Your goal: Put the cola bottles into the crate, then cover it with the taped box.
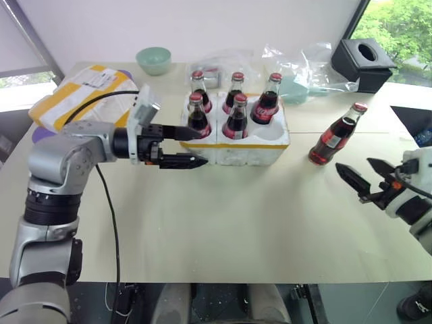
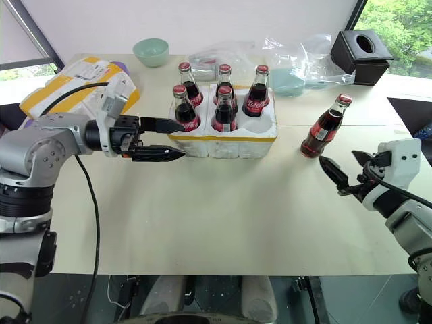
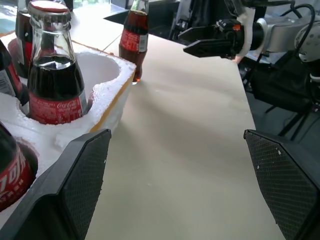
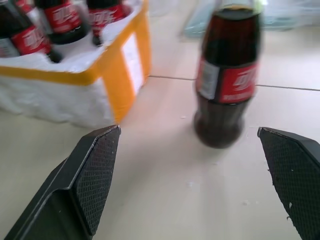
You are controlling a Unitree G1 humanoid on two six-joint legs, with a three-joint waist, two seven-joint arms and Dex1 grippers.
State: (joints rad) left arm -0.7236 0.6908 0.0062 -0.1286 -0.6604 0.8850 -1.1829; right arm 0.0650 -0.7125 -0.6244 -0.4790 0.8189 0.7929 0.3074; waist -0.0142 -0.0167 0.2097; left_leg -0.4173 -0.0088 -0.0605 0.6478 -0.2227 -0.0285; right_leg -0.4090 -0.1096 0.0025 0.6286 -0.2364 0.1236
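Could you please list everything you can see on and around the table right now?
cola bottles in crate: five, dark with red labels, in wells
loose cola bottle: one, on table right of crate
crate: one, white foam, table centre
taped box: one, white with yellow tape, far left
bowl: one, pale green, far side
plastic bags: clear, behind crate
black box: one, far right corner
left gripper: open, beside crate
right gripper: open, near loose bottle

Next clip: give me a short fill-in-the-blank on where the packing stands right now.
1. The crate holds ____ cola bottles.
2. One cola bottle stands on the ____, beside the crate.
3. The right gripper is ____ and holds nothing.
4. The taped box lies nearest the ____ gripper.

Missing words: five; table; open; left
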